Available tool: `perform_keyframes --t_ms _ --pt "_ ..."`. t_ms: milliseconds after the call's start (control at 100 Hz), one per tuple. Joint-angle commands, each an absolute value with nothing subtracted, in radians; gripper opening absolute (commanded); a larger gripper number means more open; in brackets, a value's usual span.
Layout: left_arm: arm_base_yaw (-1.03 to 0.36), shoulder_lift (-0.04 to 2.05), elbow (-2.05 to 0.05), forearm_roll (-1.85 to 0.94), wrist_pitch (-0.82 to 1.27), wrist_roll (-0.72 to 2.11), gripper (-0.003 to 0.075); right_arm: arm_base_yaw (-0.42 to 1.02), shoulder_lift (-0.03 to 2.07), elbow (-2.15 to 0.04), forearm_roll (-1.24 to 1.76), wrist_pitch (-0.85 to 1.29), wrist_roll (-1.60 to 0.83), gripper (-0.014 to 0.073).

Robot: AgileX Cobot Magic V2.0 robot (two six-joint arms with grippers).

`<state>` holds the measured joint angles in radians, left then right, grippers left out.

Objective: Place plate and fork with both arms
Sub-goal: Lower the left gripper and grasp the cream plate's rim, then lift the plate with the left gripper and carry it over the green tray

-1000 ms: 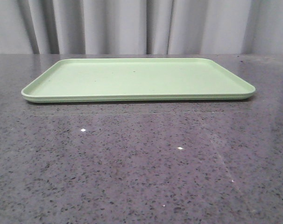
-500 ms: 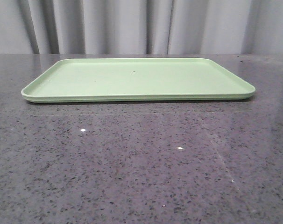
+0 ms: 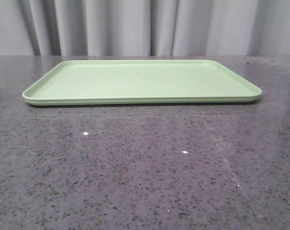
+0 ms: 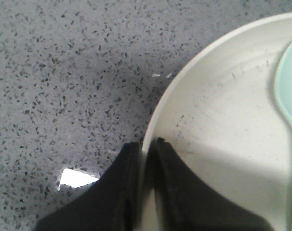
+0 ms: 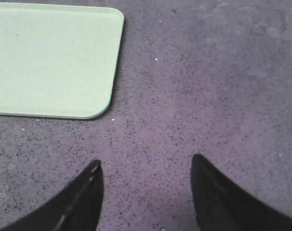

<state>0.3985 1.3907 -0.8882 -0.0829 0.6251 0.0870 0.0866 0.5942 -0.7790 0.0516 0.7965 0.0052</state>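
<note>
Left wrist: tool point(image 4: 147, 149) astride plate point(image 4: 223, 125) rim (unmarked).

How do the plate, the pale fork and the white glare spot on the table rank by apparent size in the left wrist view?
1. Plate: largest, though cut off by the frame.
2. Fork: only a strip shows at the frame edge, so its full size cannot be judged.
3. Glare spot: smallest.
The left gripper is shut on the plate rim.

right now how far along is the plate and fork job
Early. Nothing is placed yet: the green tray carries nothing. In hand: the left gripper is closed on the rim of the plate, which has a pale fork lying in it. The right gripper is open over bare table. The fork is not on the tray, so both placements remain.
</note>
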Motion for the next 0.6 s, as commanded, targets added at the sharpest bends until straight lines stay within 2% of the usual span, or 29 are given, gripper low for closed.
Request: perform_keyframes --t_ms 0,590 --pt "0.398 1.374 -0.904 -0.068 0.628 0.086 -0.002 0.081 0.604 -0.814 0.051 0.731 0.0 0.0417" --pt "0.402 1.248 -0.905 -0.221 0.665 0.159 -0.0019 0.081 0.604 -0.814 0.051 0.732 0.0 0.0417"
